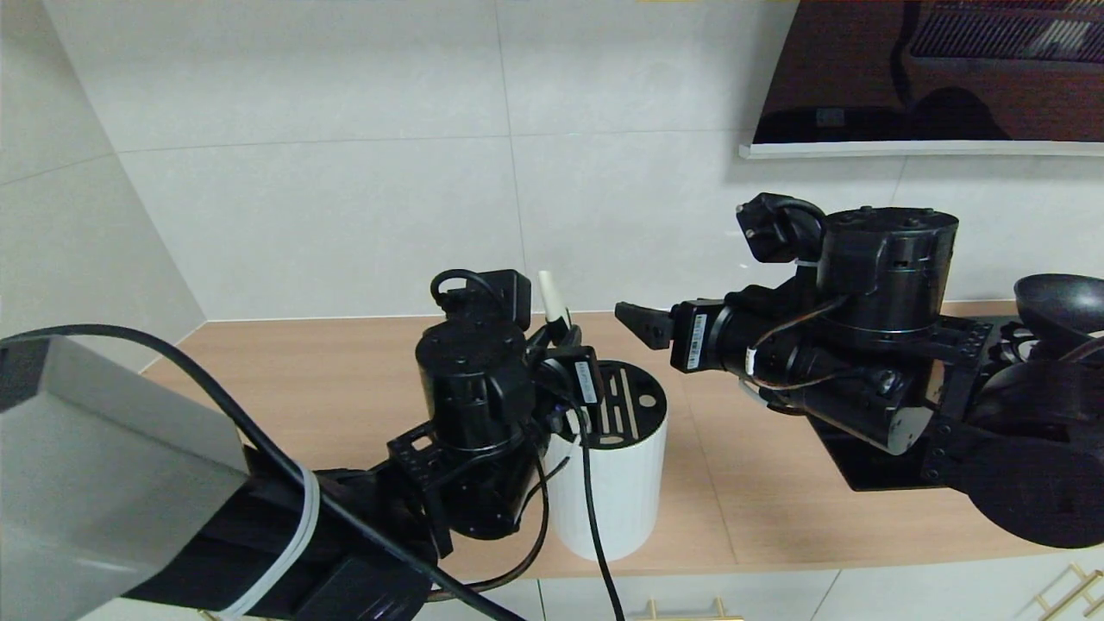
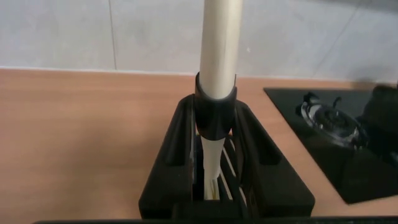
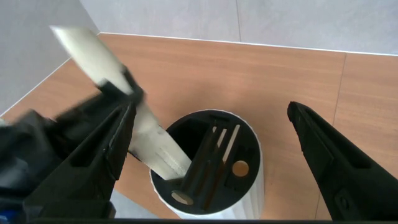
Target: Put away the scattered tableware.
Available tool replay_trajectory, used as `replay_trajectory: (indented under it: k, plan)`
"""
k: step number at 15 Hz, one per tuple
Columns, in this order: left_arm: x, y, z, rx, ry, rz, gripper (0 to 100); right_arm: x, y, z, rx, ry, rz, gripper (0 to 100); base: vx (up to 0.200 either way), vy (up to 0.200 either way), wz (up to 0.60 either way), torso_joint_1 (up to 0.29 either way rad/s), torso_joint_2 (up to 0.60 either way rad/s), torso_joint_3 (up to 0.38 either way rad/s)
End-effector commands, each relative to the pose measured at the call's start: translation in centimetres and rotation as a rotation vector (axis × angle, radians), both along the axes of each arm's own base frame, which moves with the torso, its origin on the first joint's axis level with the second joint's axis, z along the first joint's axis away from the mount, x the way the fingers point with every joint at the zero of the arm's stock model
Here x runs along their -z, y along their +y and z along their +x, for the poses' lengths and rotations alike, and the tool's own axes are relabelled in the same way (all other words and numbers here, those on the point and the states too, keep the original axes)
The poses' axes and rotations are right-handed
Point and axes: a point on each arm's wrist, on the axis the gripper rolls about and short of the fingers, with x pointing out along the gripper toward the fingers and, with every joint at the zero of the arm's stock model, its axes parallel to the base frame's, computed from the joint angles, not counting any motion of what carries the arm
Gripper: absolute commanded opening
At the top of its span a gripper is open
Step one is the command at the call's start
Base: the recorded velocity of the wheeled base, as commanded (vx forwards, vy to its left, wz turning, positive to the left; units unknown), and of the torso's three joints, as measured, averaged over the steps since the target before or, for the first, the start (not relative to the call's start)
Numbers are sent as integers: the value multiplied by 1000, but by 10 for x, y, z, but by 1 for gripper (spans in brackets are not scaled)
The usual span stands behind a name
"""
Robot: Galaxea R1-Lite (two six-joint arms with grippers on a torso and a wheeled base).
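Observation:
My left gripper (image 1: 565,349) is shut on a knife (image 1: 549,295) with a cream handle and a black collar. It holds the knife upright over the white round knife holder (image 1: 617,470) on the wooden counter. In the left wrist view the knife (image 2: 221,50) stands between my fingers (image 2: 180,155), blade pointing down at the holder's slots. From the right wrist view the blade (image 3: 155,149) enters the black slotted top of the holder (image 3: 214,158). My right gripper (image 1: 645,326) hovers just right of the holder, open and holding nothing, and its fingers (image 3: 333,165) stand wide apart.
A black cooktop (image 1: 862,470) lies on the counter (image 1: 328,371) to the right, also seen from the left wrist as the cooktop (image 2: 336,143) with a burner. A dark pot (image 1: 1056,302) sits at the far right. A tiled wall stands behind.

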Motion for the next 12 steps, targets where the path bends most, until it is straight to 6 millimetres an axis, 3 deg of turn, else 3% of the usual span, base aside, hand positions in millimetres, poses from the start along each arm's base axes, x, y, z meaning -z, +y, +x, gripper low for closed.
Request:
replay_trajectory:
  k: [1, 10, 11, 12]
  plan:
    - [14, -4, 2, 5, 28, 24, 0, 1, 1, 0, -1, 1, -3, 100, 0, 0, 0, 0, 0, 0]
    - [33, -6, 4, -3, 69, 65, 0, 1, 1, 0, -1, 1, -3, 100, 0, 0, 0, 0, 0, 0]
    - [33, -6, 4, -11, 70, 66, 100, 1, 1, 0, -1, 2, -1, 100, 0, 0, 0, 0, 0, 0]
    - [33, -6, 4, -16, 70, 68, 100, 1, 1, 0, -1, 1, -3, 100, 0, 0, 0, 0, 0, 0]
